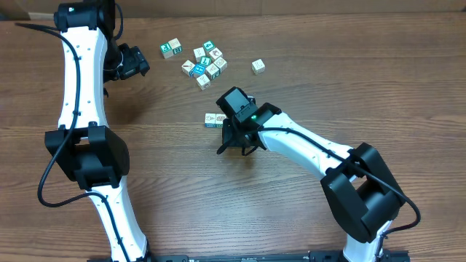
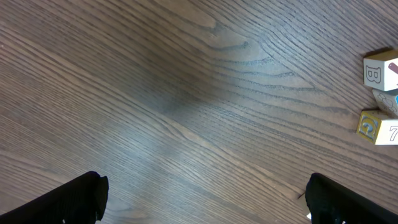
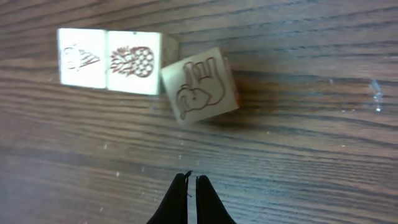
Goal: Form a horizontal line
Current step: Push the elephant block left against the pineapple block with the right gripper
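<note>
The line (image 3: 106,59) is laid near the middle of the desk (image 3: 311,155), on the near side of the loose bunch (image 1: 204,62). Two cubes are set flush, and a third cube (image 3: 200,84) is butted against them but twisted out of row. The right pincer (image 3: 191,182) is pressed shut on nothing near that cube. The left pincer (image 2: 202,199) is spread wide over bare wood. If the twisted cube were nudged off-centre, it could be spun further, or the flush pair knocked askew.
</note>
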`<action>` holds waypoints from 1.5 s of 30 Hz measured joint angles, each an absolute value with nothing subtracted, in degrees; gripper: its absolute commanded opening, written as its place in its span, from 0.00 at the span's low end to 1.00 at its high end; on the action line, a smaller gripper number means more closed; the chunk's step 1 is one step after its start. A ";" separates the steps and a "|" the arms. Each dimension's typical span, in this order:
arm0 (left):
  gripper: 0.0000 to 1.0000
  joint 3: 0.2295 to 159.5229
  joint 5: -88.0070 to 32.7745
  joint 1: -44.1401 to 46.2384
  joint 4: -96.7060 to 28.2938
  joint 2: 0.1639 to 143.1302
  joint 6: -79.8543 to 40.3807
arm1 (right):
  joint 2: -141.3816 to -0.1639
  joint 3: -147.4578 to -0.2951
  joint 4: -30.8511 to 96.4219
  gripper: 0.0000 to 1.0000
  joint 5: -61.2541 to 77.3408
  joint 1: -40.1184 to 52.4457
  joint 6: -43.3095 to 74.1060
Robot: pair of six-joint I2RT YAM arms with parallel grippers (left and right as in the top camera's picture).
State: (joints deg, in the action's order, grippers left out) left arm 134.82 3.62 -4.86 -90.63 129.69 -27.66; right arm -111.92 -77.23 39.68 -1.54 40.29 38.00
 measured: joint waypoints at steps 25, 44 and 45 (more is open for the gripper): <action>1.00 134.82 3.62 -4.86 -90.63 129.69 -27.66 | -116.03 -77.23 37.39 0.04 -4.60 40.53 47.22; 1.00 134.82 3.62 -4.86 -90.63 129.69 -27.66 | -116.33 -77.23 37.30 0.04 -4.89 40.53 48.01; 1.00 134.82 3.62 -4.86 -90.63 129.69 -27.66 | -116.33 -77.23 37.34 0.04 -4.91 40.53 48.01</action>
